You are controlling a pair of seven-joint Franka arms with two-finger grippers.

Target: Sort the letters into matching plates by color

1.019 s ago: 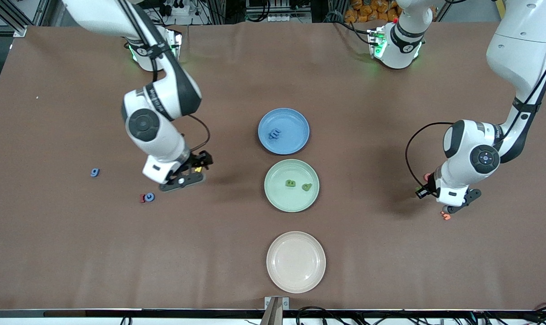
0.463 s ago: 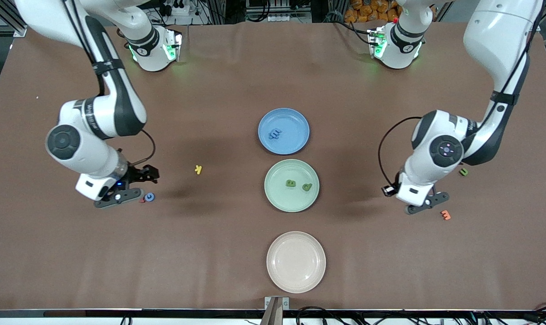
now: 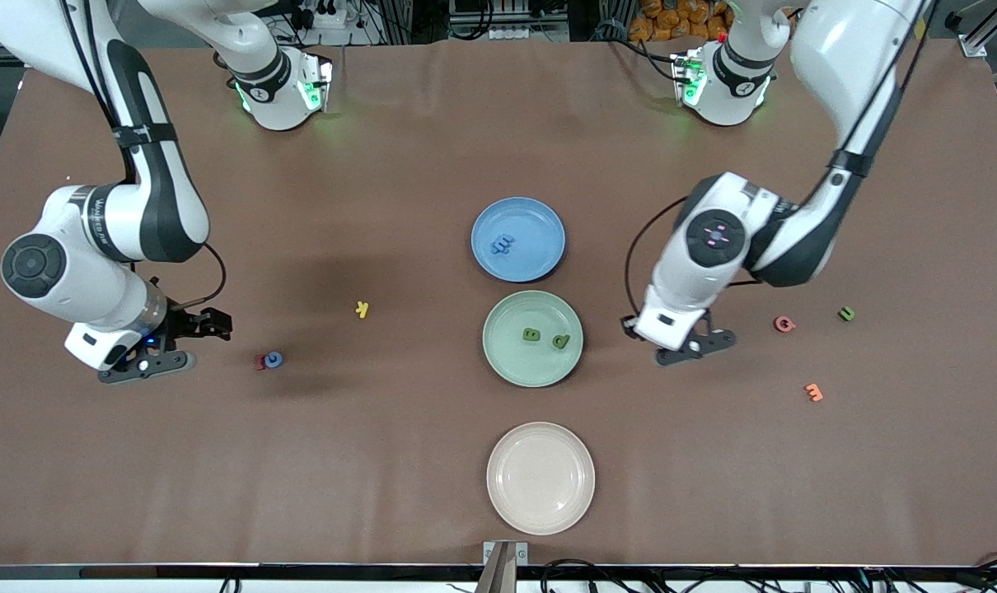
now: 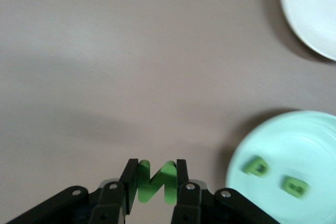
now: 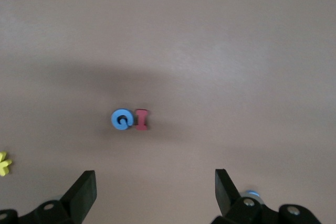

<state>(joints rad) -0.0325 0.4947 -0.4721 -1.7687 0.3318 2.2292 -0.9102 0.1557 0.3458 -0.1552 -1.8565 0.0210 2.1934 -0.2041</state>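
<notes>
Sorting is partway done. My left tool [image 4: 152, 184] pinches a green letter [image 4: 153, 181] over the counter [image 3: 383, 461], just beside the green plate [image 3: 507, 362]. Next I must carry it over that plate and let go. My right tool [image 5: 155, 192] hangs wide open, probably over a blue letter [image 5: 253, 194].

Even overhead light flattening the brown matte table [image 3: 432, 148], soft arm shadows pooling beside the pale mint green round plate [image 3: 507, 362], wrist views blurring slightly, small green foam letters [image 4: 292, 186] smearing, green lamps glowing at the bases
</notes>
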